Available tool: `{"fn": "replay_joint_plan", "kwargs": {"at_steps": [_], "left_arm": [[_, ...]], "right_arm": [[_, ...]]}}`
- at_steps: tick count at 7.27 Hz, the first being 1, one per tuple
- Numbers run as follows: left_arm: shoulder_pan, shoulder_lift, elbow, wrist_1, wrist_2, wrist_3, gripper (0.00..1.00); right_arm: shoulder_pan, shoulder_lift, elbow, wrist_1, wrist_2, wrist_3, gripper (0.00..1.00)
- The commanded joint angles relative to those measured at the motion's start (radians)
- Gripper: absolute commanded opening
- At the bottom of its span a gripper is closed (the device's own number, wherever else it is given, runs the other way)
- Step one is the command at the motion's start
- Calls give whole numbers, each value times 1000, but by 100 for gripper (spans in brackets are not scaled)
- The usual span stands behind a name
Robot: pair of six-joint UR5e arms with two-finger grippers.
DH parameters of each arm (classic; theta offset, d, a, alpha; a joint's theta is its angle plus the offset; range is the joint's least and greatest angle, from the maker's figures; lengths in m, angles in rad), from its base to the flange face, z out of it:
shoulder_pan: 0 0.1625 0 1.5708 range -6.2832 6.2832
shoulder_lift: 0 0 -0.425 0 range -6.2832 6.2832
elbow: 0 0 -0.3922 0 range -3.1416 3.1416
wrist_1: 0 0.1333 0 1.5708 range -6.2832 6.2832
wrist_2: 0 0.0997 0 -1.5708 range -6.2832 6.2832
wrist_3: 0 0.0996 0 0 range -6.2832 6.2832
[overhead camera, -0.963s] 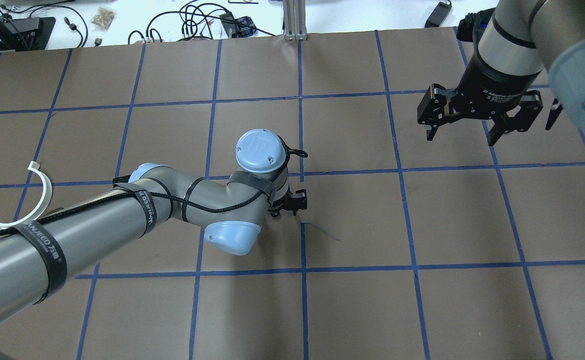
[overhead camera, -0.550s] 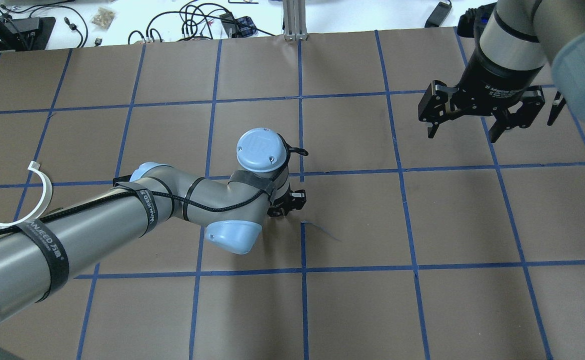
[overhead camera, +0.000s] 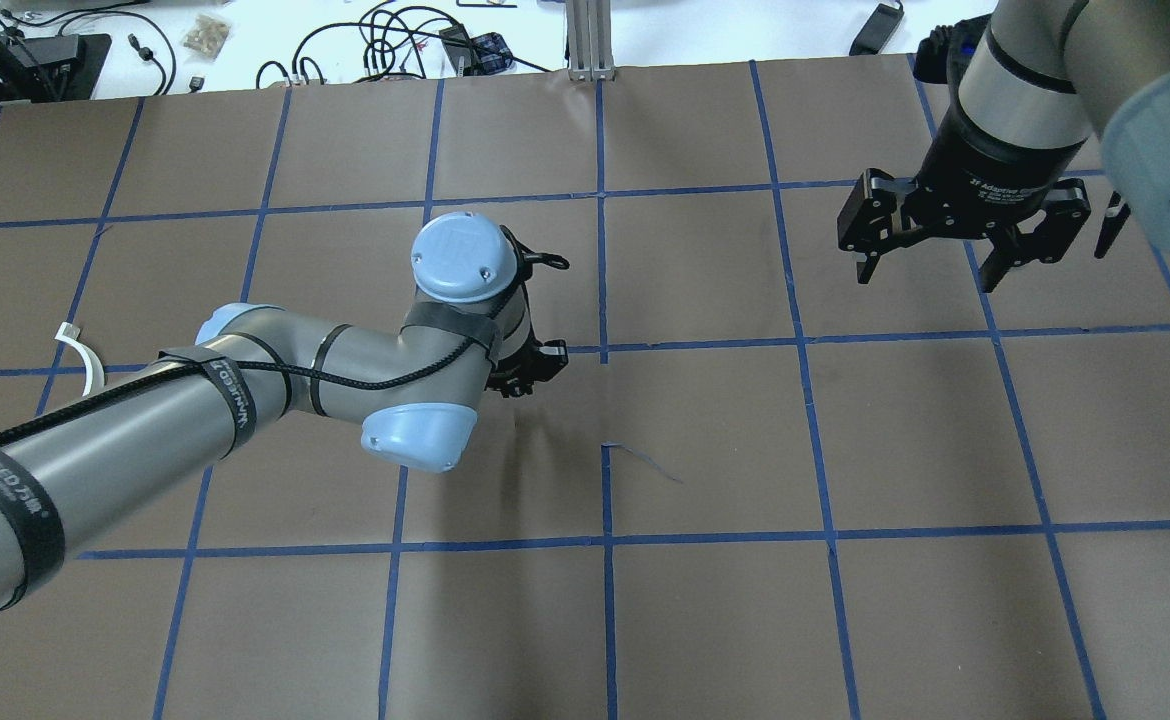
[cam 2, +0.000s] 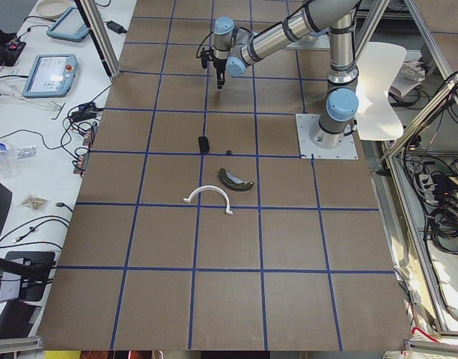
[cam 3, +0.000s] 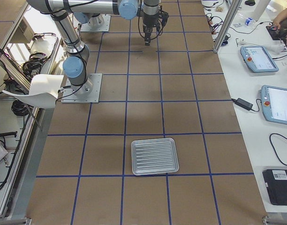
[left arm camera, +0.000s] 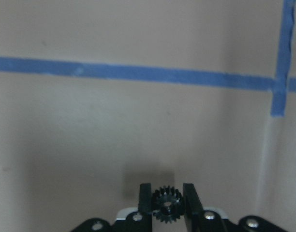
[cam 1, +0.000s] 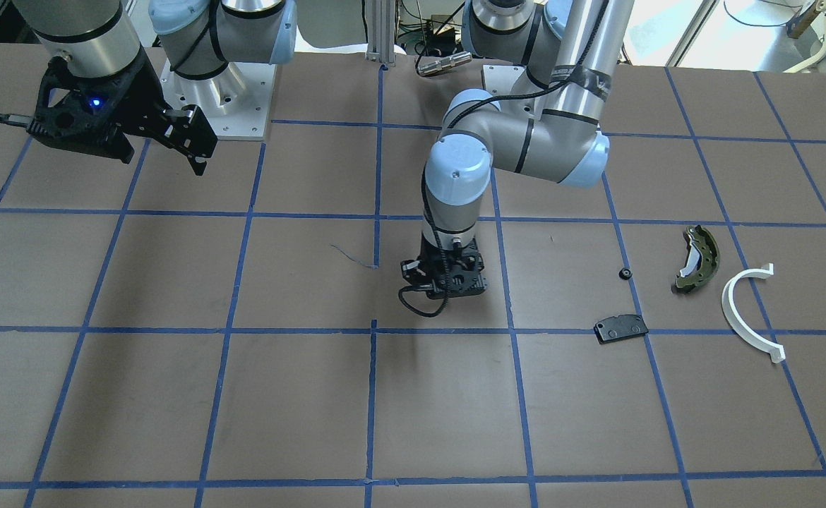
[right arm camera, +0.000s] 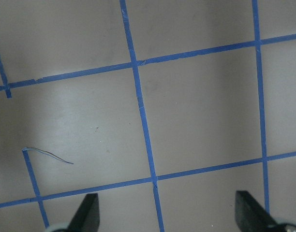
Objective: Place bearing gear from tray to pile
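My left gripper (left arm camera: 166, 212) is shut on a small black bearing gear (left arm camera: 166, 204), held between the fingertips just above the brown paper. It hangs near the table's middle in the front-facing view (cam 1: 445, 283) and the overhead view (overhead camera: 530, 365). The pile lies apart from it, on my left: an olive-green brake shoe (cam 1: 695, 257), a white half-ring arc (cam 1: 745, 310), a flat black plate (cam 1: 620, 328). The metal tray (cam 3: 154, 156) stands far off on my right and looks bare. My right gripper (overhead camera: 927, 270) is open and empty, held high.
A small black round part (cam 1: 624, 273) lies beside the plate. The white arc (overhead camera: 80, 355) peeks out beside my left arm in the overhead view. A torn strip of tape (overhead camera: 645, 462) marks the paper at mid-table. Cables and tablets lie beyond the table's far edge.
My left arm has swung to the left and away from the robot and its gripper has closed on the gear. The right gripper has hardly shifted and stays open.
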Motion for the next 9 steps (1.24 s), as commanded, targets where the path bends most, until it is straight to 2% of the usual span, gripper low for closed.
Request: {"fn": "replay_joint_plan", "kwargs": {"at_steps": [1, 3, 5, 7, 8, 9], "left_arm": [[197, 100, -18, -168, 46, 264, 0], [379, 163, -109, -167, 142, 598, 0], [624, 184, -163, -143, 132, 858, 0], [722, 138, -156, -105, 141, 906, 0], [725, 136, -151, -103, 133, 903, 10], [724, 141, -159, -103, 126, 903, 94]], "right_arm": [[0, 1, 1, 2, 1, 10, 100], [0, -1, 1, 2, 1, 10, 100], [0, -1, 3, 3, 1, 10, 100], [0, -2, 6, 3, -2, 11, 100], [0, -4, 11, 2, 1, 11, 100], [0, -4, 12, 2, 0, 10, 100]]}}
